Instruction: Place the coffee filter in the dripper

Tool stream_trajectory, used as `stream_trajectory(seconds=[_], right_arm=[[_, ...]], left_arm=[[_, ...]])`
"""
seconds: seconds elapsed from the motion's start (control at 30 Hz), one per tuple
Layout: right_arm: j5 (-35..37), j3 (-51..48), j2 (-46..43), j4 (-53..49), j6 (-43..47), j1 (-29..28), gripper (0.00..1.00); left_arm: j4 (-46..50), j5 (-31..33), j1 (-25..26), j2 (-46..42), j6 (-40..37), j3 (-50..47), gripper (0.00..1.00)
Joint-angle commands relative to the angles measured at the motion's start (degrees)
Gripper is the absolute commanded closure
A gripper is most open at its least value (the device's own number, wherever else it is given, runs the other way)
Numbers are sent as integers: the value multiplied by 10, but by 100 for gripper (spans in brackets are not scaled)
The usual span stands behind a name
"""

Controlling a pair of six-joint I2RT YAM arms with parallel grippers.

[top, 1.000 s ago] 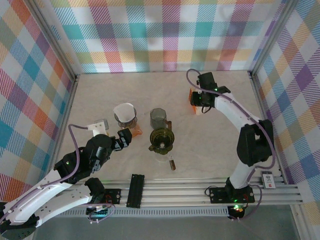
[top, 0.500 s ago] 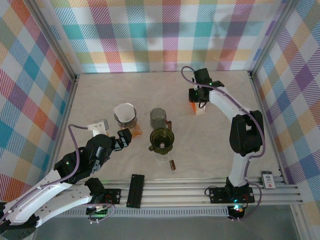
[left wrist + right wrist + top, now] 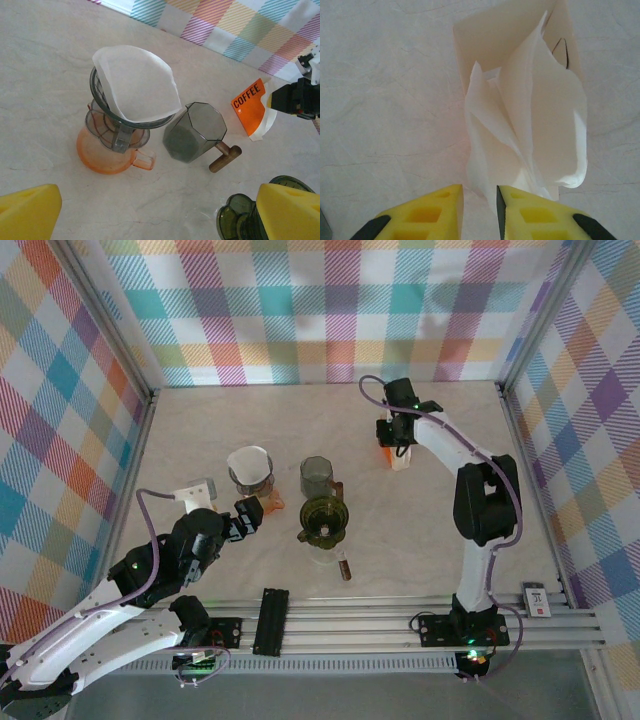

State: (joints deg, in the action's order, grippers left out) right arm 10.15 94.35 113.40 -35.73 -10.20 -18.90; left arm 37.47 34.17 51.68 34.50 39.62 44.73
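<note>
White coffee filters point(image 3: 530, 125) stick out of an orange COFFEE pack point(image 3: 250, 107) at the back right point(image 3: 390, 453). My right gripper point(image 3: 479, 200) hangs over the pack point(image 3: 398, 443). Its jaws are a narrow gap apart, with the lower edge of a filter between them, not pinched. A clear dripper point(image 3: 107, 112) on an orange base point(image 3: 250, 475) holds a white filter point(image 3: 132, 82). A green dripper point(image 3: 323, 518) near the middle has no paper in it. My left gripper point(image 3: 160, 215) is wide open and empty, high beside the clear dripper.
A grey faceted cup point(image 3: 195, 130) with a wooden handle stands between the drippers and the pack point(image 3: 317, 475). A small brown object point(image 3: 345, 565) lies near the front edge. Plaid walls close in the left, back and right sides.
My right gripper has shifted a little to the left over the pack and its jaws have narrowed around the filter edge. The left arm has not moved.
</note>
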Motion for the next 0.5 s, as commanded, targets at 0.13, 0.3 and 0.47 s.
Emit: stream_trajectory(seconds=[0.13,0.3,0.47], right_arm=[[17,37,26,-16,12,0,75],[26,45,37,-21,13,-1,76],[36,46,36,-17,20,-6,84]], left_arm=[[10,14,5,-5,6,-3,0],[13,15,4,-6,7,-3,0],[14,16,4,-10,9,-5,0]])
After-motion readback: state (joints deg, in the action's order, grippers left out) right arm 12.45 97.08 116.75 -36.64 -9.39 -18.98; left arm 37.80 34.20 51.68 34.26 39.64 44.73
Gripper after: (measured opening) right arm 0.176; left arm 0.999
